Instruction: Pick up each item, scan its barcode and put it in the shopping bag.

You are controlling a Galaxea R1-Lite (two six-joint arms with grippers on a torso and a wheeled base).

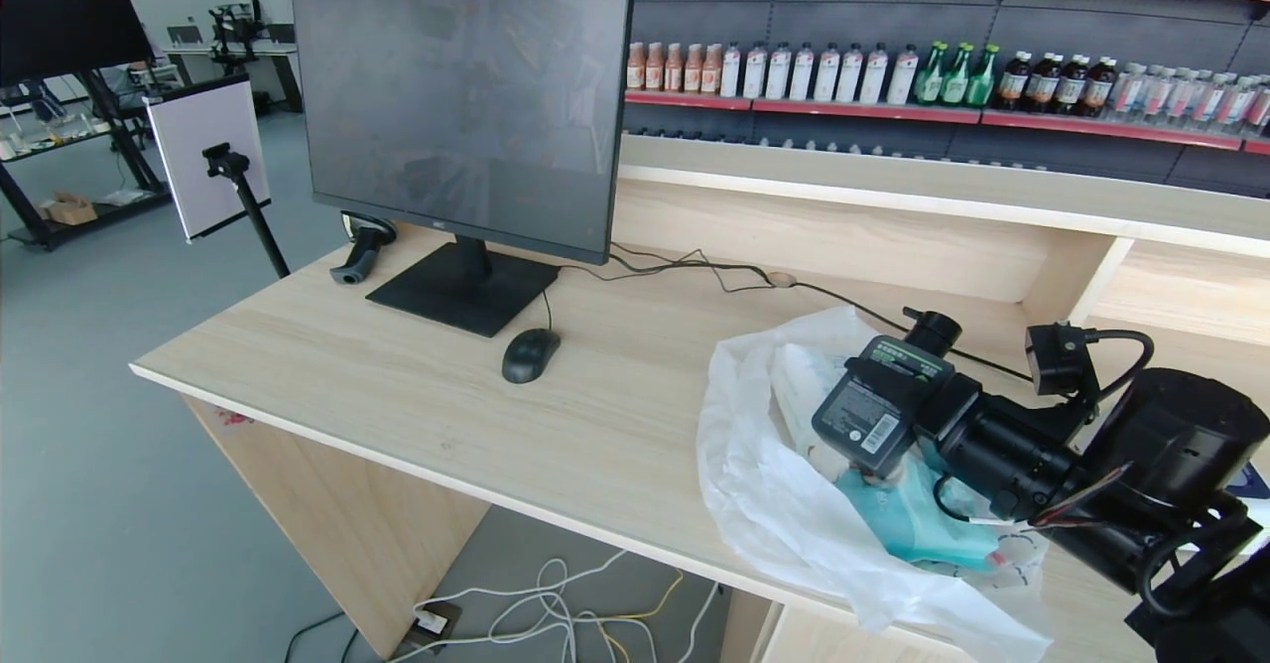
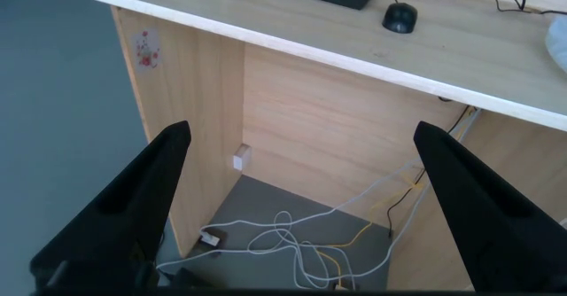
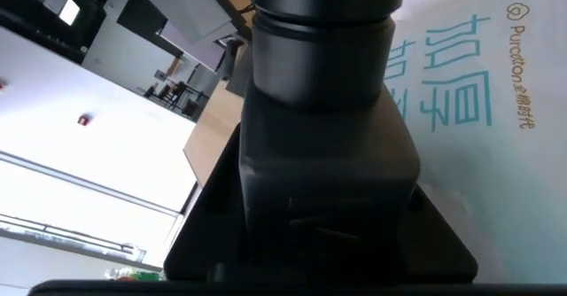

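Observation:
A white plastic shopping bag [image 1: 754,484] lies open on the right part of the wooden counter [image 1: 397,375]. A teal and white soft pack [image 1: 913,529] rests in it, and its teal print appears close up in the right wrist view [image 3: 478,110]. My right gripper [image 1: 898,440] hangs just over the bag's mouth, shut on a black item with a round cap and a barcode label [image 1: 865,415], which fills the middle of the right wrist view [image 3: 319,154]. My left gripper [image 2: 301,132] is open and holds nothing, low beside the counter's front.
A handheld barcode scanner [image 1: 359,246] sits at the counter's back left, beside a dark monitor [image 1: 461,107]. A black mouse [image 1: 530,353] and a cable lie mid-counter. Loose cables [image 2: 292,243] lie on the floor under the counter. Bottle shelves [image 1: 943,77] stand behind.

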